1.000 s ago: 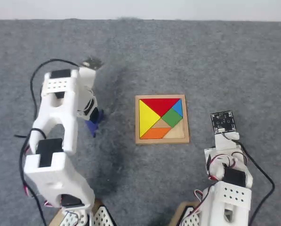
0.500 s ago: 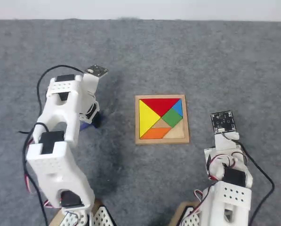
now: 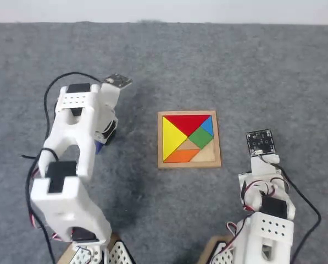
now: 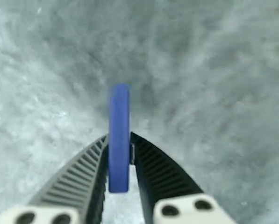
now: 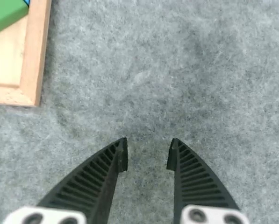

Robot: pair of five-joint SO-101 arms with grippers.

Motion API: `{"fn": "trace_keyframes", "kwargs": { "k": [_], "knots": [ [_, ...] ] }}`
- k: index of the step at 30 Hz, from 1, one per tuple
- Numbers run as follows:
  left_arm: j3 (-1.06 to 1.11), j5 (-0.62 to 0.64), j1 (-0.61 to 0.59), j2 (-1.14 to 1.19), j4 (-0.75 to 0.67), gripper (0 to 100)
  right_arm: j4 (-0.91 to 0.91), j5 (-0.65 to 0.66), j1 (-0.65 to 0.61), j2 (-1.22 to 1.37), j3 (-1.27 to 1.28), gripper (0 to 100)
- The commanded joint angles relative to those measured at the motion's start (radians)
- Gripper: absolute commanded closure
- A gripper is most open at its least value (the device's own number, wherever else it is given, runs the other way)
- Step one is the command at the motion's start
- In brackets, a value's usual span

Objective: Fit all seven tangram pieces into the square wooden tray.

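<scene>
The square wooden tray lies mid-table holding a red triangle, a yellow triangle, a green square, a small blue triangle and an orange piece. Bare wood shows at its near right corner. My left gripper is shut on a dark blue piece, held edge-on above the carpet. In the high view that blue piece peeks from under the left arm, left of the tray. My right gripper stands open over bare carpet beside the tray's corner.
Grey carpet covers the whole table. The right arm rests at the near right, just right of the tray. Open carpet lies between the left arm and the tray, and behind the tray.
The left arm has closed its gripper on the blue piece, which is now mostly hidden beneath it. The right arm has not moved.
</scene>
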Motion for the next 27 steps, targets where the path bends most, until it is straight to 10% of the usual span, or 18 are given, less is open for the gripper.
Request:
{"fn": "trace_keyframes", "kwargs": {
  "k": [1,14,27],
  "knots": [
    [-0.016,0.06,0.11,-0.215,0.084,99,-0.016,0.009,-0.007,-0.018,-0.026,84.1],
    [-0.013,0.362,0.617,-0.307,-0.058,99,-0.015,0.009,-0.007,-0.018,-0.026,84.1],
    [-0.038,0.52,0.747,-0.014,-0.348,99,-0.016,0.009,-0.007,-0.018,-0.026,84.1]
  ]
}}
